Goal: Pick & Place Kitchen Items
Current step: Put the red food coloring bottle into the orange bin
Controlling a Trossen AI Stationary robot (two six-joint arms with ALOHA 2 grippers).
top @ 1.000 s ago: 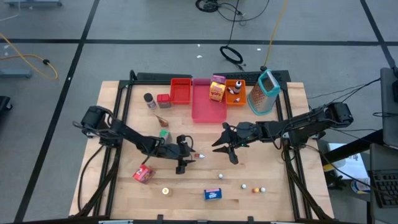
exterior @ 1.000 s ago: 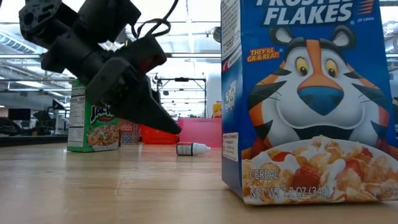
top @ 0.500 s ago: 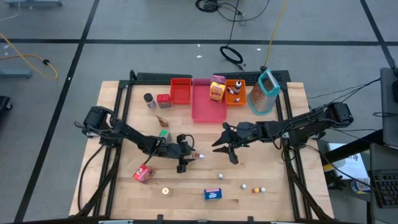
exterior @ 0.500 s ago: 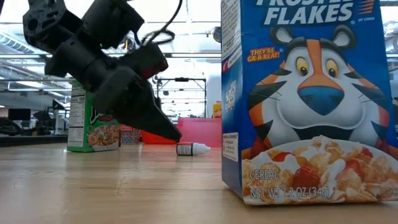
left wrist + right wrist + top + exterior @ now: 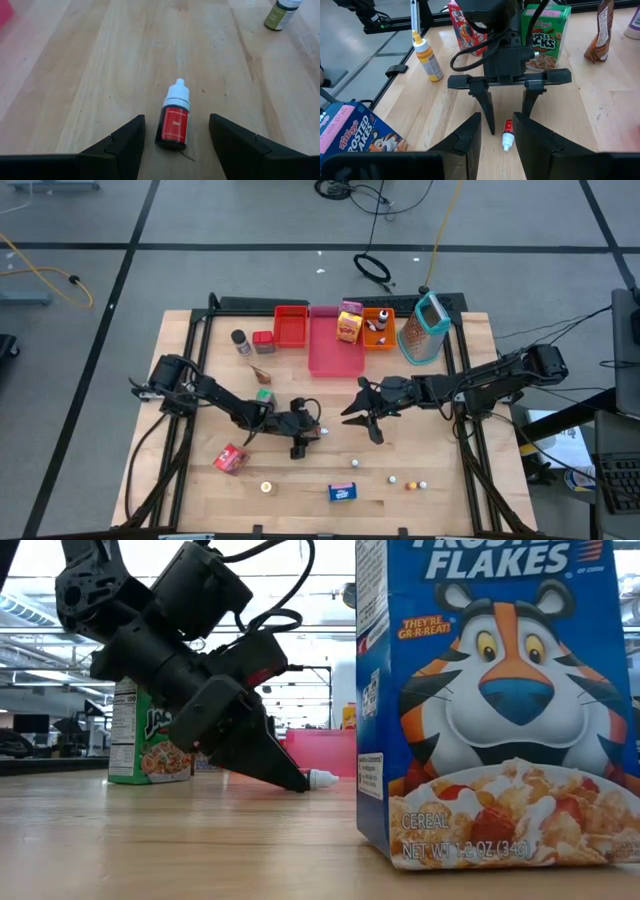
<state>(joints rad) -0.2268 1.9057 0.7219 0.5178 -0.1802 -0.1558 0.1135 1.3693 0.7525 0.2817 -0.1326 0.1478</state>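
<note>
Item: small red-labelled dropper bottle, white cap. Lies on its side on the wooden table, between the two fingers of the left gripper, apart from both; cap points away from the claw, base nearest its palm. In the low view only the white tip shows past the lowered fingers.

Left gripper: down at the table near its middle, jaws spread wide to either side of the bottle, nothing clasped. Fingertips sit at or just above the wood; contact cannot be told.

Right gripper: facing the left claw from across the bottle, well off to that claw's far side, raised, jaws partly parted, nothing between them.

Other stock, placed from the left claw:
- Green cereal box, upright, just behind the claw beside its arm.
- Red cereal box, upright, behind the claw, nearer the table's front edge.
- Yellow squeeze bottle, upright, off to the claw's front-edge side.
- Blue cereal box, upright, near the front edge, beyond the yellow bottle.
- Small green-labelled bottle, ahead of the claw and to one side.
- Brown pouch, behind the claw toward the trays.
- Red tray, pink tray and orange tray, along the far edge, well apart from the claw.
</note>
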